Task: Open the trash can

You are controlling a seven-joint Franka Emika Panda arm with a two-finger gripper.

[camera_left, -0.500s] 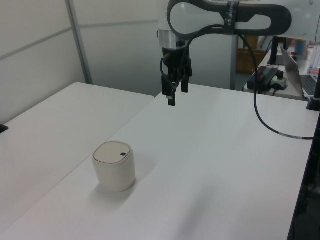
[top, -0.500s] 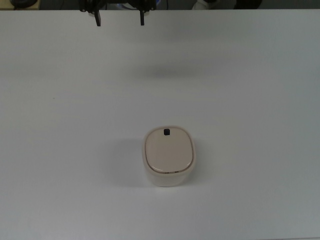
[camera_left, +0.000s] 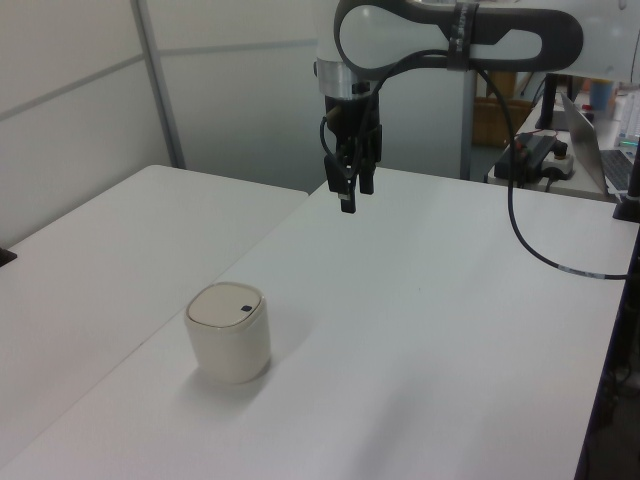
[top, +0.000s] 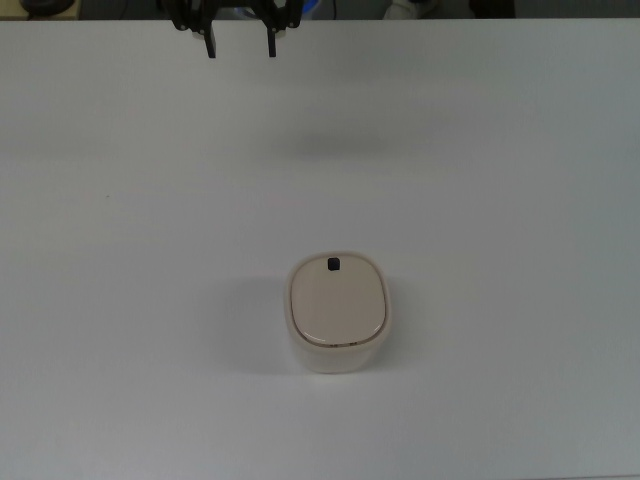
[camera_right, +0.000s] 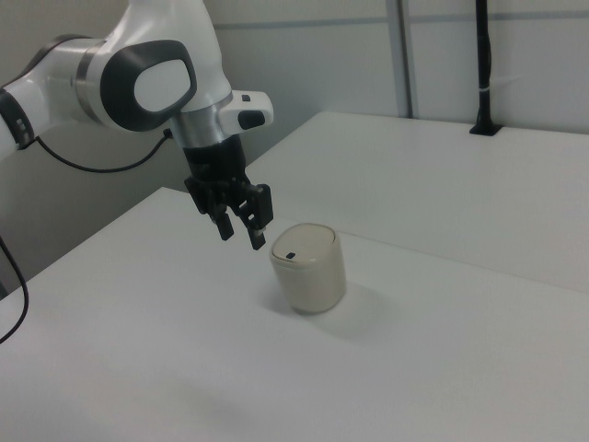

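The white surface [top: 480, 200] carries only the trash can [top: 337, 315], which stands upright with its beige lid [top: 337, 302] flat and shut, so opening is not yet done. I hold my gripper [top: 240, 40] high in the air, well apart from the trash can, fingers parted with nothing between them. The lid's small black button [top: 333, 264] sits at the edge nearest my gripper, likely my target.

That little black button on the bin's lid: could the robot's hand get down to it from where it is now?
Probably yes. The hand hangs in the air well away from the trash can, and only bare table lies between them. The button faces up on the closed lid, uncovered.
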